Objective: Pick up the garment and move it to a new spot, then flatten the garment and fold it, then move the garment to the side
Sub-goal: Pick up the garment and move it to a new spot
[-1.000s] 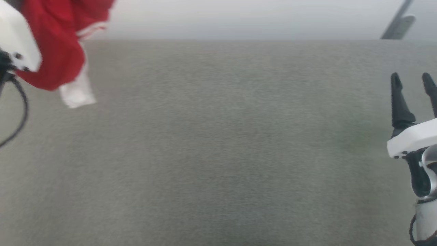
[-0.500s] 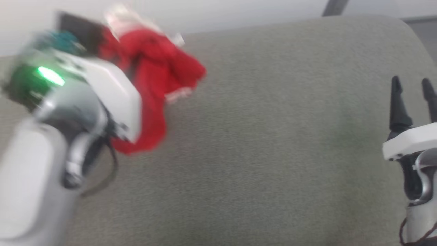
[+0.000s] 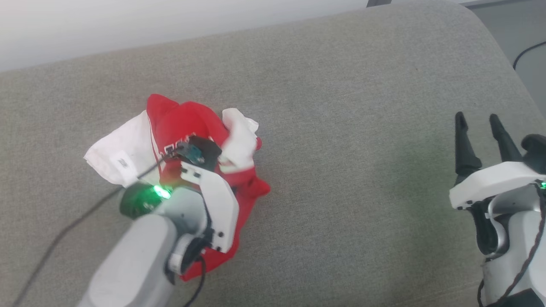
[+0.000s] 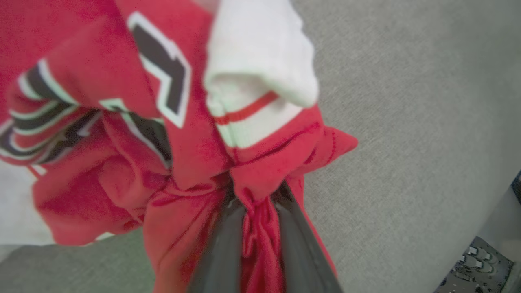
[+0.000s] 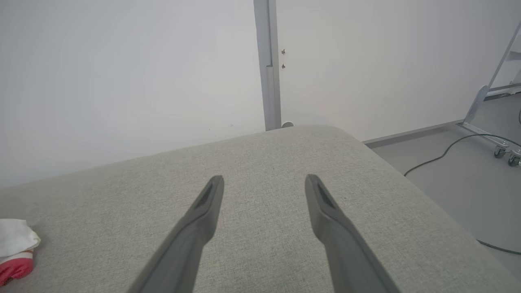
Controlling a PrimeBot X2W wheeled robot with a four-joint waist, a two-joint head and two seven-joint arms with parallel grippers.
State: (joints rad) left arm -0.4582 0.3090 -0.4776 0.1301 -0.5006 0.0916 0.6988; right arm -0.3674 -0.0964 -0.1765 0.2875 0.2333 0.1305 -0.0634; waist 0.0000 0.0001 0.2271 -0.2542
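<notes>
Left gripper clamped on a bunched red fold of the shirt, crumpled on the left half of the cushion; right gripper open (idle). Likely risk: releasing this wad leaves tangled layers that resist flattening.

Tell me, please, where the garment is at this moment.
In the head view, the garment sits bunched on the grey cushion, left of centre, its red fabric pinched in the left pincer.
</notes>
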